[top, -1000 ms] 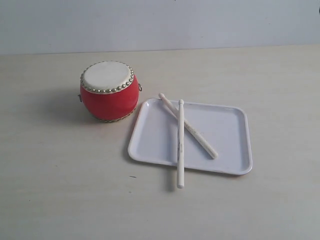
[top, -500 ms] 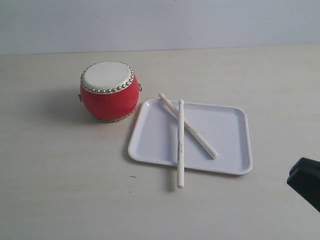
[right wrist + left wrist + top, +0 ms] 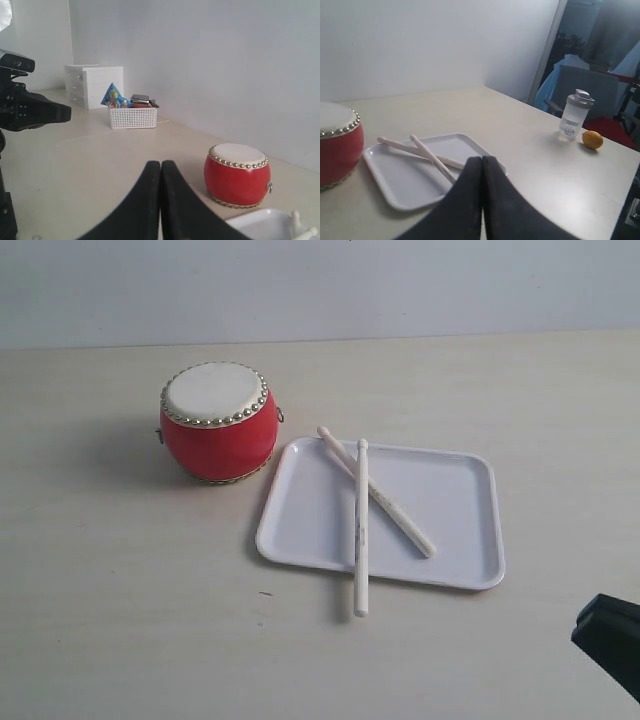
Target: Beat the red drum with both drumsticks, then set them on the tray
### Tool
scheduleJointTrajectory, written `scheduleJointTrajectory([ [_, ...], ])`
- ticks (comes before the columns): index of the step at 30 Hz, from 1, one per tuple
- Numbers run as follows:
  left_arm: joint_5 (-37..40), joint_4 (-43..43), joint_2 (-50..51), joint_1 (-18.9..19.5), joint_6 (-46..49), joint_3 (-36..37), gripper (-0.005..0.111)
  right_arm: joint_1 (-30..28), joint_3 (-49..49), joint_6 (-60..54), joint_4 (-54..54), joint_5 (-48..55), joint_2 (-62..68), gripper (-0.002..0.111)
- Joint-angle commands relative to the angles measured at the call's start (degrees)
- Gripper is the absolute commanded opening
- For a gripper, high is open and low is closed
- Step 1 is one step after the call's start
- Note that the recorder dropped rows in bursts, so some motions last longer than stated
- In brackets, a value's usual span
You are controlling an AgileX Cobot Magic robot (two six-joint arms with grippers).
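The tray (image 3: 450, 530) at centre-right, the red drum (image 3: 217, 425) at upper left and the crossed drumsticks (image 3: 361, 530) on the tray, one overhanging its lower rim, have not moved. Only the dark right arm (image 3: 610, 640) has entered the lower-right corner, probably starting its reach. Both the left gripper (image 3: 481, 165) and right gripper (image 3: 160, 165) are pinched closed and empty.
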Motion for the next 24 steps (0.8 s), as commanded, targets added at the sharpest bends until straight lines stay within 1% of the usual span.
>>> scheduleJointTrajectory([
  [1, 0.6, -0.4, -0.3, -0.4, 0.0, 0.1, 0.000, -0.1, 0.3, 2.2, -1.4, -0.1, -0.1, 0.000],
  [22, 0.6, -0.4, -0.3, -0.4, 0.3, 0.1, 0.000, -0.1, 0.3, 2.1, -1.4, -0.1, -0.1, 0.000],
  [24, 0.6, 1.1, -0.3, -0.4, 0.2, 0.1, 0.000, -0.1, 0.3, 2.1, -1.4, -0.1, -0.1, 0.000],
])
